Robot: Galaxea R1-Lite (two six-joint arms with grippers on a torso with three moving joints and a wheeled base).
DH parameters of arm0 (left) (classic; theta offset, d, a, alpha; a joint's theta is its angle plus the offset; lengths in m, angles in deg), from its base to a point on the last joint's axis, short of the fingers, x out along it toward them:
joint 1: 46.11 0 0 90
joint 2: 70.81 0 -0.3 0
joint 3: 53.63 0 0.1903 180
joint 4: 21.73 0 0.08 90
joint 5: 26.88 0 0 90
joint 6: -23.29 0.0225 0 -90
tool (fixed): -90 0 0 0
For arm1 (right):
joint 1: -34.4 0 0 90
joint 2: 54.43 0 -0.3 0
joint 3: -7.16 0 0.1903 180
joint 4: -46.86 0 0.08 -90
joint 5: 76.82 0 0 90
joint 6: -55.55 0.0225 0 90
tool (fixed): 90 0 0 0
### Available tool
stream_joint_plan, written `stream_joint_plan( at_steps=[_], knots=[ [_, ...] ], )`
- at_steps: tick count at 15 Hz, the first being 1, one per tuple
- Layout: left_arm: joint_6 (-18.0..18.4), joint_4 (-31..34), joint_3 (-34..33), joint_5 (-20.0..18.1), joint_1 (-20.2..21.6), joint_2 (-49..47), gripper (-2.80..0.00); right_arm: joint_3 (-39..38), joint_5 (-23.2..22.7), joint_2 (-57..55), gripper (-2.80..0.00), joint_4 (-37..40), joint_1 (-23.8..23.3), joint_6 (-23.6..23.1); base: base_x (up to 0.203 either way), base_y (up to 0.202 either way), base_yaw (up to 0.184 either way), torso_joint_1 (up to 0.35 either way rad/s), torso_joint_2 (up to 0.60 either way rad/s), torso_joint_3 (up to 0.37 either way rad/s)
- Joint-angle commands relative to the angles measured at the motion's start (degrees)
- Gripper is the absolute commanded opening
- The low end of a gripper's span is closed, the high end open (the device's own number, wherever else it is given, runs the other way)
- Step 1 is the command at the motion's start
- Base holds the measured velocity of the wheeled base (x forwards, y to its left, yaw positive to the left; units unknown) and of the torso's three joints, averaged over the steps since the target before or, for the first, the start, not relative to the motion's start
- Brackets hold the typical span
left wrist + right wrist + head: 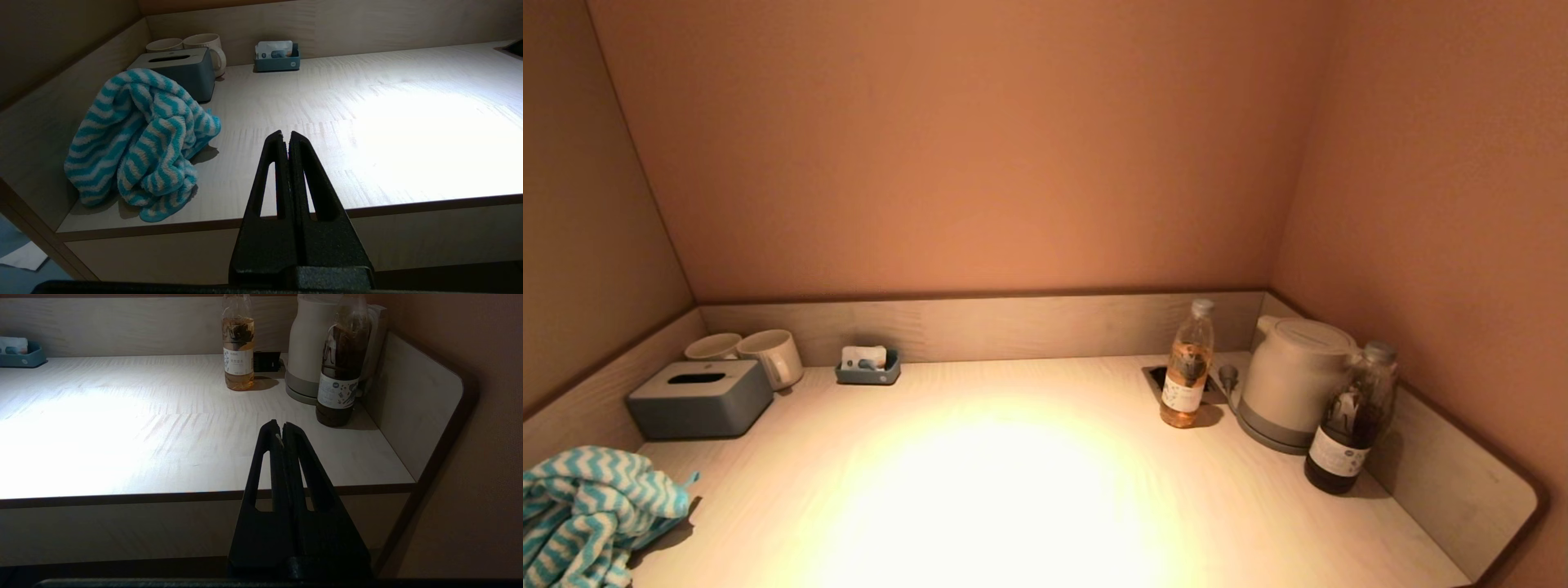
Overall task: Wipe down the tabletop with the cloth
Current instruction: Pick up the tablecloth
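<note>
We find both claws, left gripper (286, 134) and right gripper (276, 425), closed and empty before the pale wooden tabletop (1029, 482). The bunched teal-and-white striped cloth (139, 143) lies untouched; a careless sweep risks toppling the clear amber-filled bottle (1187, 366).

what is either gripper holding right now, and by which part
Nothing. The left gripper and right gripper are both shut and empty, short of the table edge; the cloth lies bunched on the tabletop.

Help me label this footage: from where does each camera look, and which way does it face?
Head view: high, facing down at the tabletop; no arm shows.
Left wrist view: before the table's front edge, facing the cloth; shut left gripper shows.
Right wrist view: likewise low, facing the kettle; shut right gripper shows.
Both wrist views share the small blue tray.
</note>
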Motion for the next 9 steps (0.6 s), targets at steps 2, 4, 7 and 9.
stream_joint_plan(
  at_steps=[2, 4, 7, 9],
  knots=[
    [-0.03, -0.01, 0.05, 0.05, 0.02, 0.02, -2.80, -0.02, -0.02, -0.05, -2.80, -0.01, 0.02, -0.02, 0.000, 0.000, 0.000, 0.000, 0.00, 0.000],
    [-0.93, -0.01, 0.08, 0.08, 0.02, -0.06, -2.80, -0.05, -0.02, -0.05, -2.80, -0.01, 0.02, -0.02, 0.000, 0.000, 0.000, 0.000, 0.00, 0.000],
    [-1.12, -0.01, 0.08, 0.15, 0.02, 0.02, -2.80, 0.00, -0.02, -0.05, -2.80, -0.01, 0.02, -0.02, 0.000, 0.000, 0.000, 0.000, 0.00, 0.000],
    [-1.03, 0.07, 0.16, 0.18, 0.02, 0.02, -2.80, 0.04, -0.02, -0.05, -2.80, -0.01, 0.02, -0.02, 0.000, 0.000, 0.000, 0.000, 0.00, 0.000]
  ],
)
